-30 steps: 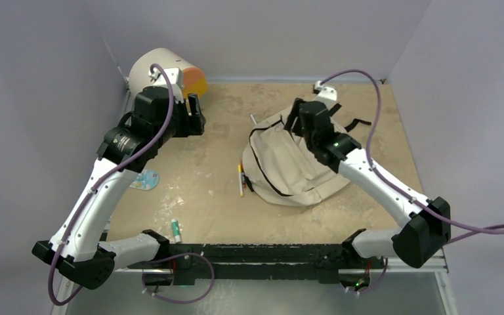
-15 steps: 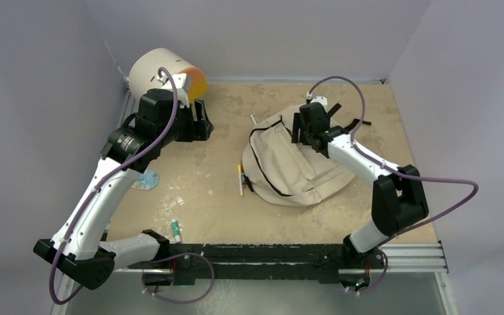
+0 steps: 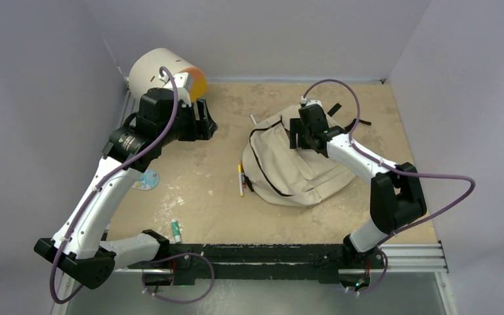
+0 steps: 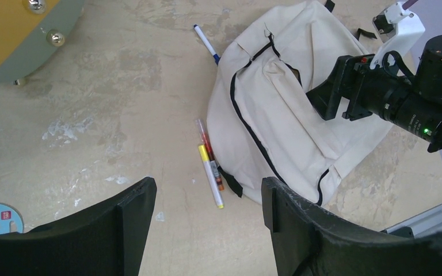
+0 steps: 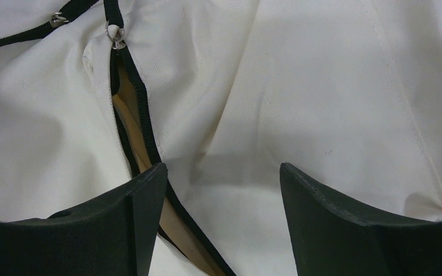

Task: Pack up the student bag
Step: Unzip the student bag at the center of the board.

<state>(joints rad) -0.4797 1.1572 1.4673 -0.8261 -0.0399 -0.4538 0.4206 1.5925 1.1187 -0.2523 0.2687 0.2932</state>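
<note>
Student bag (image 3: 282, 164) flat, long axis far-to-near, straps (image 3: 362, 122) farthest

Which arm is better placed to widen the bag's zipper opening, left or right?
Probably right. The right hand, open, hangs over the student bag, beside the partly open zipper; the left hand is away near the drawer unit.

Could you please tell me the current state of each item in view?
Bag: lying flat, zipper partly open.
Left gripper: open, empty, above the table.
Right gripper: open, empty, over the bag's opening.
Drawer unit: front appears shut.
Yellow marker: capped, lying beside the bag.
Pen: capped, lying by the bag's top.
</note>
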